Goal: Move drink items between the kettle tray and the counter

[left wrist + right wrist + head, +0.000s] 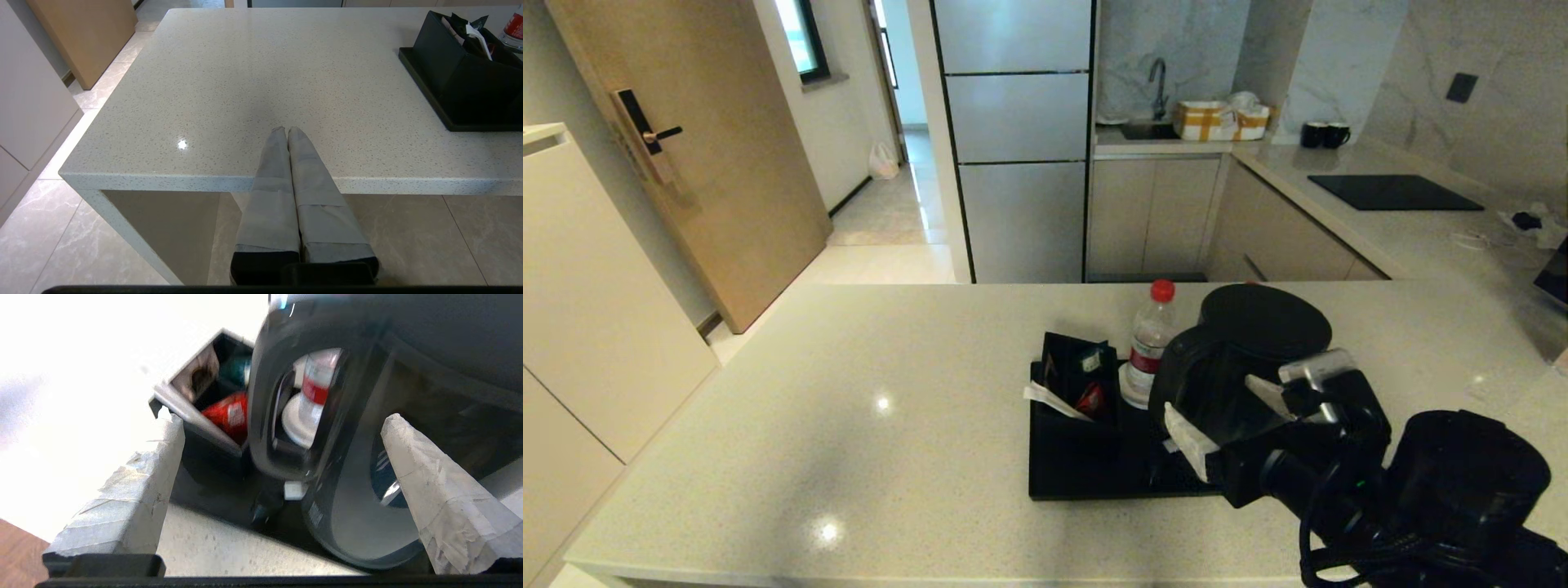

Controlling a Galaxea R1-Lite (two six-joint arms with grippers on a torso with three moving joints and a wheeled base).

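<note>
Right hand [282, 457] spread wide at the kettle [1241, 359] handle on the tray [1078, 465]: centre on loop, then clamp. Left hand [287, 132] clenched, parked off worktop [849, 408].

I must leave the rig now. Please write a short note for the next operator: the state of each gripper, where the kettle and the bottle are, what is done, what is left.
Right gripper: open, fingers on either side of the kettle, at its loop handle; nothing gripped yet.
Left gripper: shut, empty, parked over the near edge of the counter.
Kettle: on the kettle tray, right side.
Bottle: upright on a white saucer, between the sachet box and the kettle.
Done: no item on the counter yet.
Left: close on the kettle, lift it, set it on the counter; the bottle probably next.
</note>
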